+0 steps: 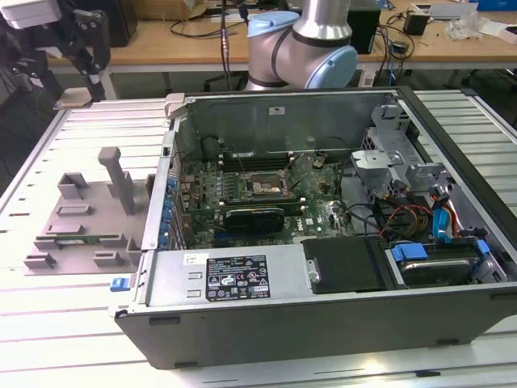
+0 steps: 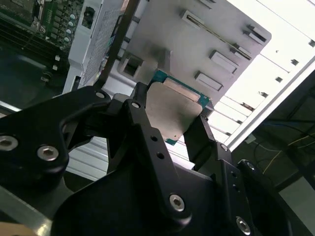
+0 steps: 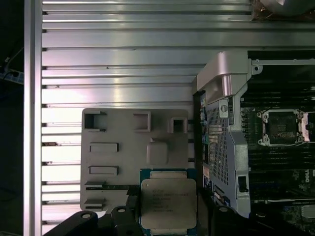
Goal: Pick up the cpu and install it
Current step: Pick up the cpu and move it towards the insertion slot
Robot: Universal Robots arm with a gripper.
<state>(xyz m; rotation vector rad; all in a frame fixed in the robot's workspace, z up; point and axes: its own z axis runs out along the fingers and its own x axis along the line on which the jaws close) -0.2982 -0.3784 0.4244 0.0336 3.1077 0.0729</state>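
The cpu (image 3: 168, 201), a flat square chip with a silver-grey top and a thin greenish rim, is held between the black fingers of my gripper (image 3: 170, 220). In the second wrist view the cpu (image 2: 174, 108) sits between the two fingers (image 2: 199, 133), and my gripper (image 2: 172, 120) is shut on its edges. It hangs above the grey parts fixture (image 3: 133, 147), beside the open computer case. The dark socket frame (image 3: 279, 128) on the motherboard lies inside the case, apart from the cpu. The exterior view shows the same socket (image 1: 262, 186) near the middle of the board.
The open case (image 1: 323, 307) lies on a slatted metal table (image 1: 48, 323), with the grey fixture (image 1: 81, 218) at the exterior view's left. A long black expansion card (image 1: 253, 217) sits below the socket. Cables and drive cages (image 1: 420, 202) crowd the case's right side.
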